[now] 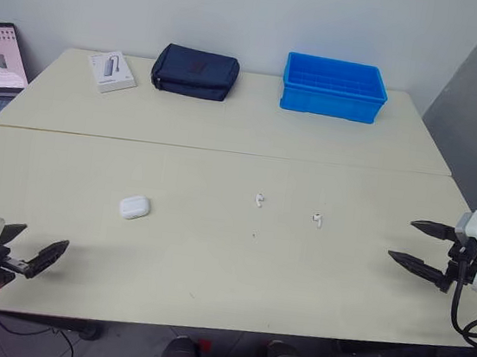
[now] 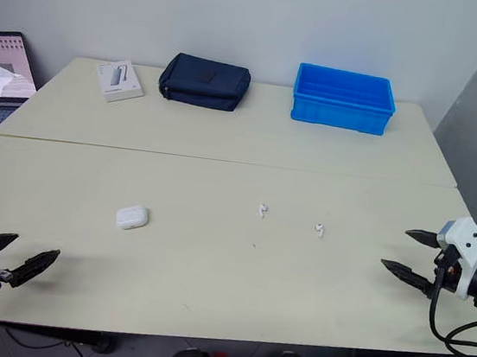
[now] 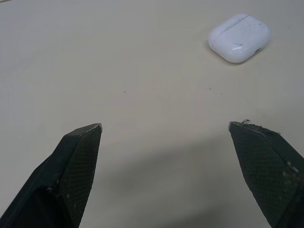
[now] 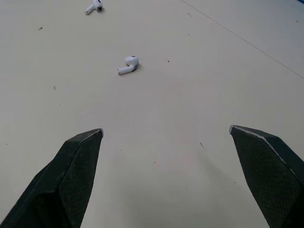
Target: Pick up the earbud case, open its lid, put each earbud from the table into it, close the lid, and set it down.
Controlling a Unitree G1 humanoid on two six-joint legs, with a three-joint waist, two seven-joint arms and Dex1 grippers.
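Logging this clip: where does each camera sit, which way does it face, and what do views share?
Left eye view: on the head, facing forward and down over the table; left end effector and right end effector show, open.
Right eye view: its stereo twin, same scene.
Left wrist view: on that wrist, along its fingers toward the earbud case.
Right wrist view: on that wrist, along its fingers toward the nearer earbud and farther earbud.
Shared: both eye views also show the earbud case and earbuds.

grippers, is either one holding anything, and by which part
Nothing is held. The left gripper and right gripper are both open and empty; the earbud case lies on the table.
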